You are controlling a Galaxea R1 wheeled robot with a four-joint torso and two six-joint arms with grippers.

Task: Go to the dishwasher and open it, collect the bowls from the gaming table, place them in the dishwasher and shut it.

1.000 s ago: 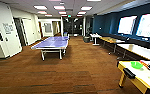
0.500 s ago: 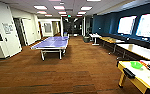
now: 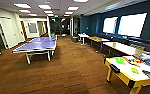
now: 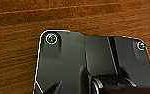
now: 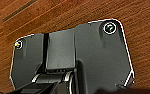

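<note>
At the right of the head view stands the gaming table [image 3: 121, 75], with a yellow frame and a pale top. Two green bowls rest on it, one near its far corner [image 3: 120, 60] and a smaller one nearer the middle [image 3: 134, 70], among coloured items I cannot make out. The dishwasher is out of view. Both wrist views look down on brown wood-pattern floor [image 4: 16, 50] [image 5: 141, 37] past the robot's dark plate.
A blue table-tennis table [image 3: 37, 44] stands left of centre. A row of long tables [image 3: 121, 47] runs under the windows along the dark blue right wall. White doors line the left wall. Open brown floor [image 3: 73, 70] lies between the tables, and a corridor opens at the far end.
The whole head view has shifted left, so the camera has turned to the right. The yellow gaming table now shows further into the picture.
</note>
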